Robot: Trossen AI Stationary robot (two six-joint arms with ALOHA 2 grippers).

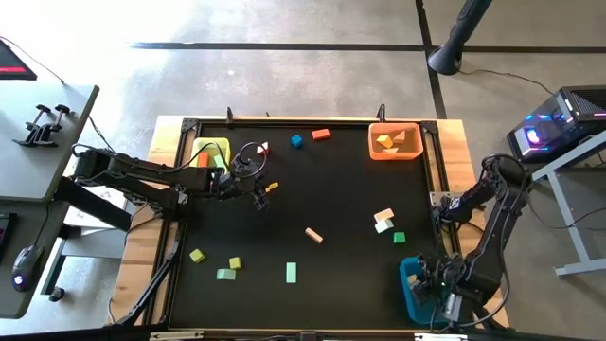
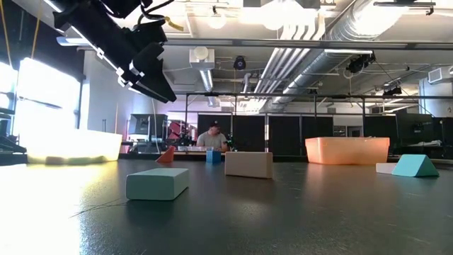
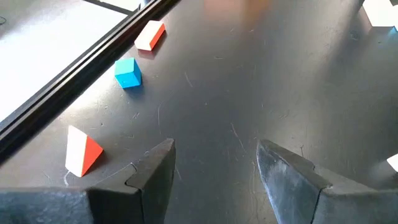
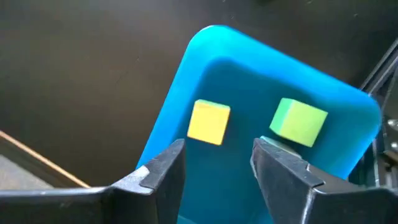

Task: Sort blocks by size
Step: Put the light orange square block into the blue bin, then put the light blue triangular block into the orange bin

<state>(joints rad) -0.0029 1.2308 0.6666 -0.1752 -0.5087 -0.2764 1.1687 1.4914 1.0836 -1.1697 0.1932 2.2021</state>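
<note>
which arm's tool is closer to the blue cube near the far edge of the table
Left. The left tool hangs open just short of the blue cube, while the right tool is over the blue bin at the opposite near corner.

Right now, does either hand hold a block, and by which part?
Nothing is held. The left hand is open and empty over the black table; the right hand is open above the blue plastic bin.

Glossy plastic blue bin [image 4: 348,99], matt table [image 1: 322,204]
</note>
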